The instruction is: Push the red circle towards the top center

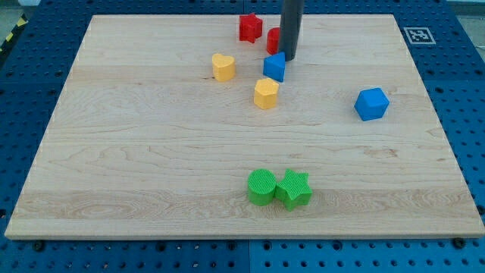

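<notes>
rod end, my tip (pixel 289 58), sits at the top centre of the frame, touching the right side of the red circle (pixel 273 39), which the rod half hides; it has no jaws and grips nothing. a red block (pixel 250 27) lies just left, a blue block (pixel 274 67) just below.

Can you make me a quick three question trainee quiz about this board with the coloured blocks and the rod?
1. True or false: the green circle touches the green star.
2. How many blue blocks are on the board?
3. The red circle lies on which side of my tip: A the view's left, B the view's right?

Key: 1 true. 2 two: a blue block below my tip and a blue block at the view's right. 3 A.
</notes>
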Controlling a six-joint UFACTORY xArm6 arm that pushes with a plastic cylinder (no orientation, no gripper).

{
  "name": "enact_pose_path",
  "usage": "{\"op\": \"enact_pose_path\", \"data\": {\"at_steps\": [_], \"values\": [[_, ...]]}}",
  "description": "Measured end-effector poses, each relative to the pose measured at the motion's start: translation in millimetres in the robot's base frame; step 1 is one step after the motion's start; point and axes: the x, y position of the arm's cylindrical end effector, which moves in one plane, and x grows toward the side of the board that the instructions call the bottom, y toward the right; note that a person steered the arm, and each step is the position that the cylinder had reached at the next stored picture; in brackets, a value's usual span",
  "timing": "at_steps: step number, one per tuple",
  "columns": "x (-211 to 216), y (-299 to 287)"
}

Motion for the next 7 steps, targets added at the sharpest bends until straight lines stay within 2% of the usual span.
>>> {"op": "enact_pose_path", "data": {"at_steps": [1, 3, 4, 6, 7], "values": [[-1, -26], [-18, -33], [-8, -27], [-3, 34], [-3, 35]]}}
